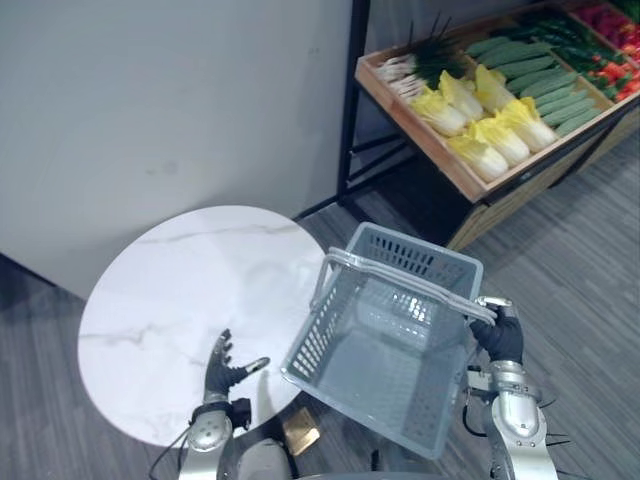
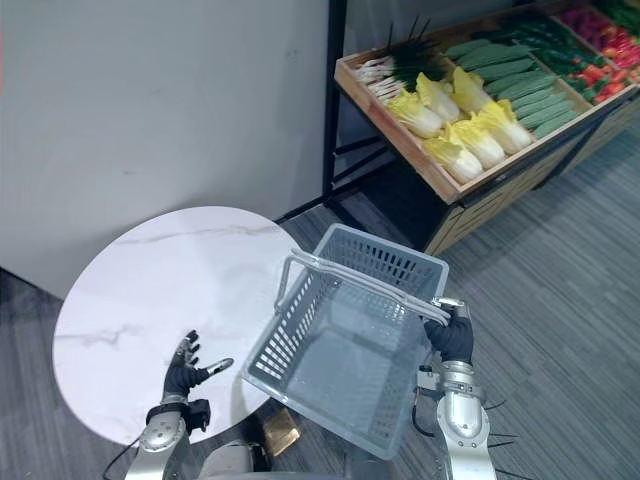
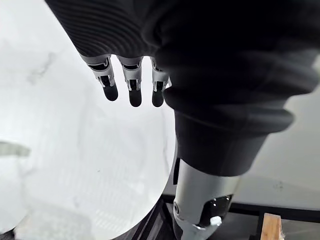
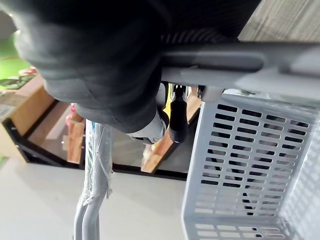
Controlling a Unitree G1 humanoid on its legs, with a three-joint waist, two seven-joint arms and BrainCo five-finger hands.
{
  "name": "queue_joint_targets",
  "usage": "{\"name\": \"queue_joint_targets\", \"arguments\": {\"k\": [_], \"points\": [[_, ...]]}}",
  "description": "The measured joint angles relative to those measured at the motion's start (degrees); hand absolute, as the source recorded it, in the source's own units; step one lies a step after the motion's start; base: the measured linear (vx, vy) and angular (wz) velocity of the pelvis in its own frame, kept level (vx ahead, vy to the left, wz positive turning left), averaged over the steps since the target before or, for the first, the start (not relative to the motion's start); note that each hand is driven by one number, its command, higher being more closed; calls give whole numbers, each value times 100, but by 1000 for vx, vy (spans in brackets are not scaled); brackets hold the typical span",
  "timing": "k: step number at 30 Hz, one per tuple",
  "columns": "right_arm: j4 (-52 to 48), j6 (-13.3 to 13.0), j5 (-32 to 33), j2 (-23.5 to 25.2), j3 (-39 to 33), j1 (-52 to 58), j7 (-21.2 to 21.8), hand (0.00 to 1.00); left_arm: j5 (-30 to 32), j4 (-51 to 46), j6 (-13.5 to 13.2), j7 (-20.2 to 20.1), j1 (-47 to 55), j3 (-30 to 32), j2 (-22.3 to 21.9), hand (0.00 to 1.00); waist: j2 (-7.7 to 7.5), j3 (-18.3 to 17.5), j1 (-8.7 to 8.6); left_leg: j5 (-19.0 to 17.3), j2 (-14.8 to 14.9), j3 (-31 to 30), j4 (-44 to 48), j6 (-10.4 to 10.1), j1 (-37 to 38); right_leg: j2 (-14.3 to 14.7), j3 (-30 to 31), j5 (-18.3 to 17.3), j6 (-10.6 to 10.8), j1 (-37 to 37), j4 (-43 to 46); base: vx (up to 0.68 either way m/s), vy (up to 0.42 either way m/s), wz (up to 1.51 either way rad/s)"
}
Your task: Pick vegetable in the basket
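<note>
Right wrist view: right hand (image 4: 100,65) clamped round handle (image 4: 240,62), basket (image 4: 240,150) hanging under its fingers; eye views: left hand (image 1: 222,372) splayed, fingers apart, over table (image 1: 180,290); vegetables (image 1: 490,130) on shelf (image 1: 420,137), well beyond fingertips.

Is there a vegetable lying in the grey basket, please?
No, the basket shows a bare grey floor with nothing in it.
</note>
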Motion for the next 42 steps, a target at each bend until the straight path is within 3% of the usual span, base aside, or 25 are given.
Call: {"name": "queue_joint_targets", "arguments": {"k": [2, 4, 5, 7, 8, 9, 11, 12, 13, 15, 19, 22, 25, 26, 28, 30, 32, 33, 35, 36, 37, 38, 39, 40, 42], "points": [[105, 12, 128, -6, -120, -108, -69, 100, -129, -14, 16, 3, 11, -49, -81, 0, 196, 127, -18, 356, 185, -226, 64, -107, -181, 224, -82, 86, -139, 52, -195, -203, -122, 17], [98, 11, 272, 23, -200, -57, -115, 100, -155, -108, 16, -4, 10, -92, -76, 0, 165, 154, -106, 966, 113, -641, -249, -71, -111, 160, -316, 160, -315, 99, -231, -261, -127, 44], [96, 13, 322, 79, -238, -50, -118, 100, -152, -208, 15, -11, 14, -94, -78, 0, 97, 182, -110, 718, 161, -638, -16, -5, -134, 127, -410, 126, -402, 108, -262, -285, -109, 36], [87, 14, 535, 147, -289, -39, -115, 100, -142, -347, 14, -43, 150, -150, -67, 0, 93, 207, -167, -529, 243, -641, 1703, 317, -161, 77, -466, 202, -463, 83, -204, -264, -59, 4], [59, 14, 536, 158, -281, -14, -114, 100, -142, -354, 14, -43, 182, -147, -66, 0, 94, 206, -176, -757, 252, -651, 1955, 310, -55, 69, -422, 231, -454, 61, -196, -272, 46, -31], [-57, 11, 549, 185, -275, 46, -114, 100, -145, -370, 12, -39, 236, -142, -68, 0, 128, 181, -177, -1258, 257, -734, 2242, 203, 339, 86, -257, 299, -464, -157, -154, -212, 83, -38], [-75, -2, 640, 206, -298, 48, -108, 100, -144, -368, 12, -40, 246, -143, -69, 0, 176, 126, -199, -1525, 242, -740, 2000, 168, 598, 142, -178, 345, -456, -350, -146, -178, 137, -26], [-78, -4, 751, 222, -382, 51, -98, 100, -139, -368, 11, -37, 251, -145, -84, 0, 315, 34, -297, -1786, 165, -646, 1195, 64, 868, 189, -222, 409, -364, -589, -126, -208, 161, -1], [-23, 11, 774, 383, -479, 85, -103, 100, -118, -307, 23, -37, 156, -152, -32, 0, 139, 79, -341, -1674, 54, -537, 777, -105, 939, 109, -195, 507, -283, -725, -110, -198, 144, -2], [-29, 13, 777, 528, -488, 286, -95, 100, -107, -300, 45, -34, 181, -165, -8, 0, 9, 61, -314, -1598, -53, -449, 744, -93, 984, 34, -83, 747, -149, -681, -280, -98, 93, -21], [-29, 12, 850, 607, -466, 380, -80, 100, 93, -303, 41, -34, 133, -273, 69, 0, -26, 40, -341, -1689, -51, -68, 973, 32, 1050, 88, 317, 1007, -57, -715, -408, -71, 95, -52], [-29, 13, 849, 607, -327, 316, -85, 100, 110, -303, 30, -32, 84, -335, 67, 0, -42, 52, -325, -1869, 89, 500, 1143, -8, 1204, 354, 818, 1246, -76, -889, -526, -98, 17, -110], [36, 11, 774, 587, -305, 174, -79, 100, 115, -300, 24, -26, 90, -369, 55, 0, -38, 113, -327, -2027, 316, 1249, 1107, -39, 1563, 231, 11, 1150, -604, -952, -671, -86, 18, -152], [220, -11, 734, 569, -307, 83, -86, 100, 118, -296, -2, -26, 73, -416, 92, 0, -30, 130, -337, -2077, 458, 1839, 1082, -102, 1725, -205, -1222, 1202, -718, -1128, -441, -24, -6, -172], [530, -9, 684, 520, -332, -34, -104, 100, 117, -196, -9, -21, 16, -470, 213, 0, -138, 120, -374, -2162, 463, 2367, 1045, -250, 2003, -686, -2363, 1191, -743, -1213, -76, 71, -36, -176], [868, -7, 621, 437, -366, -99, -175, 100, 118, -42, -11, -15, -68, -549, 242, 0, -140, 110, -487, -2230, 461, 2548, 944, -389, 2223, -622, -2500, 1305, -693, -1263, -19, 136, -44, -125], [1114, 9, 623, 366, -468, -111, -217, 100, 121, 147, -12, -26, -182, -607, 208, 0, 27, 74, -682, -2158, 497, 2638, 782, -562, 2332, -391, -2300, 1276, -638, -1428, 129, 284, -95, -74], [1165, 29, 621, 329, -539, -69, -215, 100, 123, 285, -12, -35, -267, -638, 124, 0, 149, 116, -743, -2066, 594, 2512, 943, -596, 2452, -239, -2152, 1151, -638, -1483, 273, 437, -134, -101], [1190, 88, 621, 357, -550, -22, -213, 100, 116, 442, -5, -30, -300, -656, 53, 0, 222, 131, -778, -1857, 924, 2133, 1838, -304, 2410, 1, -1892, 930, -677, -1386, 469, 369, -126, -109], [1164, 108, 631, 365, -547, 53, -211, 100, 111, 441, 7, -35, -265, -675, 28, 0, 245, 144, -761, -1387, 1185, 1775, 2722, 215, 2334, 181, -1684, 810, -725, -1106, 460, 428, -156, -120], [1024, 111, 632, 363, -530, 190, -209, 100, 109, 430, 4, -34, -218, -706, 18, 0, 260, 148, -662, -336, 1331, 1229, 3519, 462, 2184, 329, -1410, 742, -780, -724, 305, 428, -156, -128], [924, 105, 649, 358, -474, 260, -207, 100, 106, 416, -3, -32, -157, -709, -16, 0, 263, 146, -605, -272, 1338, 907, 3893, 358, 2044, 336, -1250, 700, -767, -545, 179, 416, -13, -120], [767, 62, 716, 392, -488, 314, -201, 100, 100, 347, -27, -35, -147, -785, -56, 0, 295, 139, -594, -796, 1305, 372, 4596, 182, 1522, 369, -1053, 549, -758, -334, 49, 384, 80, -95], [717, 34, 755, 391, -461, 313, -195, 100, 99, 267, -30, -36, -134, -823, -83, 0, 279, 146, -575, -1255, 1167, 10, 4917, 191, 965, 346, -861, 382, -787, -170, 32, 525, 127, -91], [676, 30, 755, 380, -393, 370, -187, 100, 98, 253, -28, -34, -88, -832, -102, 0, 244, 165, -418, -1703, 927, -171, 4641, 291, 344, 273, -588, 219, -672, 128, -43, 356, 128, -73]]}}
